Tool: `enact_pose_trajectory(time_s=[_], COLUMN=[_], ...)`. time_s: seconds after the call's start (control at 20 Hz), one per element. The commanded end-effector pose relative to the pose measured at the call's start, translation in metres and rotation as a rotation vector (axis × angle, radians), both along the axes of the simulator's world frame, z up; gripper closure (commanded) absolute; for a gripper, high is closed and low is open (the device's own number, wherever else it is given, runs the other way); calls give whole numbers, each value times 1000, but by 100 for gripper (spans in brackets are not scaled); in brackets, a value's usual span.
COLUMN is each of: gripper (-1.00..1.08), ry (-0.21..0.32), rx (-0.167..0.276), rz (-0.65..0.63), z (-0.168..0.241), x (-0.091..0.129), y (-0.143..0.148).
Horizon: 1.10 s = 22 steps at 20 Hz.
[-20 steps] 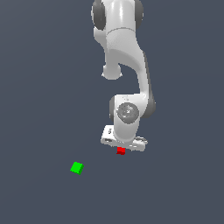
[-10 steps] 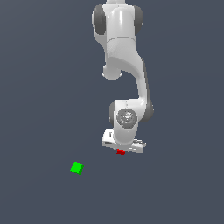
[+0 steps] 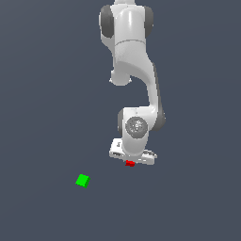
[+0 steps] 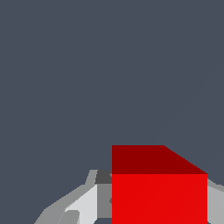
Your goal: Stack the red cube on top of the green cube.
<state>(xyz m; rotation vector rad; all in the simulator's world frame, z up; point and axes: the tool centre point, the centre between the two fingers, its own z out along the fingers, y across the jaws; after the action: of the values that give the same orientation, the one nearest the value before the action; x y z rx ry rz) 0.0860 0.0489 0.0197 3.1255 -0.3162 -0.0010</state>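
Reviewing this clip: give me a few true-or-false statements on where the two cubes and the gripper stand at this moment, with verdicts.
1. The red cube sits right under the gripper, between its fingers. True.
2. The red cube is already stacked on the green cube. False: the two cubes lie well apart.
3. The green cube lies toward the exterior view's left of the gripper. True.
4. The wrist view shows both cubes. False: only the red cube appears there.
5. The gripper is at the green cube. False: the green cube lies alone, with nothing touching it.

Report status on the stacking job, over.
End effector low over the red cube, cube between its fingers, grip unconfirmed. Green cube sits apart toward the exterior view's left. Nothing between them.
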Motion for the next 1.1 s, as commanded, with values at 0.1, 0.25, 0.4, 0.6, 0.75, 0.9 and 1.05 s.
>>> enact_pose_trajectory(time_s=[0.1,0.25,0.4,0.6,0.75,0.9,1.05], gripper=[108,108,108,108,108,108,108], ry=[0,0,0,0,-1,-1,-1], rx=[0,0,0,0,0,0,0], rz=[0,0,0,0,0,0,0], z=[3,11,26,57,77,91,99], x=[0,-1,-1,-1,-2,-2,-1], y=[0,0,0,0,0,0,0])
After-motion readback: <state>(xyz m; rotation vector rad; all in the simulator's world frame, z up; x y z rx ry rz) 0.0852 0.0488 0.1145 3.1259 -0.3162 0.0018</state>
